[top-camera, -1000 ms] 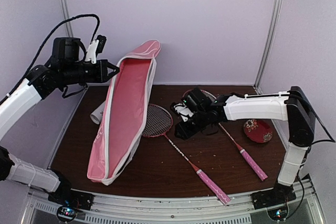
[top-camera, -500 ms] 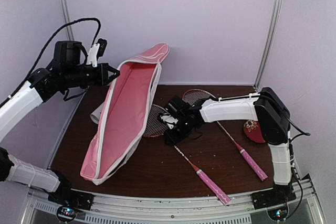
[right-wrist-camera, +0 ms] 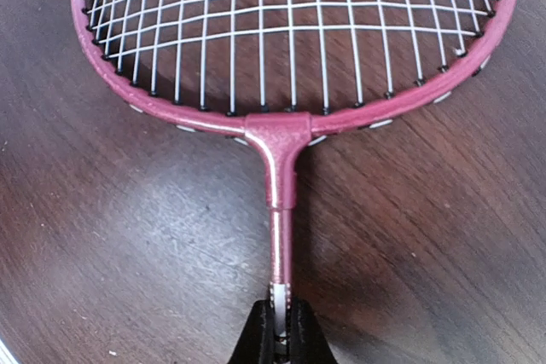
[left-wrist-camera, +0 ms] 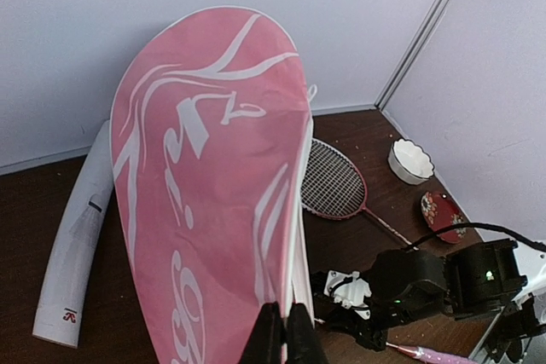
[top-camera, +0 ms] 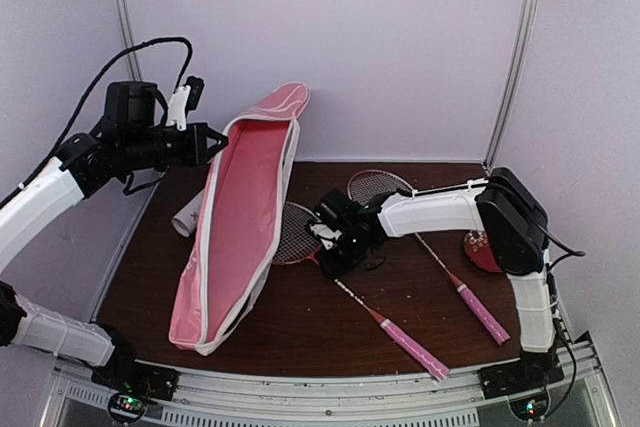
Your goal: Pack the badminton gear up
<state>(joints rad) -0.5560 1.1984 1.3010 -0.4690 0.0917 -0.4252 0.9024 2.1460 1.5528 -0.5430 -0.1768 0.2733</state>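
My left gripper (top-camera: 213,139) is raised at the left and shut on the white-trimmed edge of the pink cover (top-camera: 240,217), which hangs open down to the table. In the left wrist view the gripper (left-wrist-camera: 283,330) pinches the striped cover (left-wrist-camera: 205,193). My right gripper (top-camera: 328,249) is shut on the thin shaft of the near racquet (top-camera: 298,232), just below the head; the right wrist view shows the gripper (right-wrist-camera: 281,321) and that racquet (right-wrist-camera: 281,138). The second racquet (top-camera: 378,185) lies behind. The white tube (top-camera: 188,215) lies left of the cover. A white ruffled cup (left-wrist-camera: 409,161) may be a shuttlecock.
The red patterned dish (top-camera: 480,247) sits at the right, partly behind my right arm, and shows in the left wrist view (left-wrist-camera: 444,215). The pink handles (top-camera: 412,345) of both racquets point toward the near right. Walls close the table at the back and sides.
My right gripper has come down to the near racquet and shut on its shaft by the head. The cover has swung a little in my left gripper; its lower end shifted.
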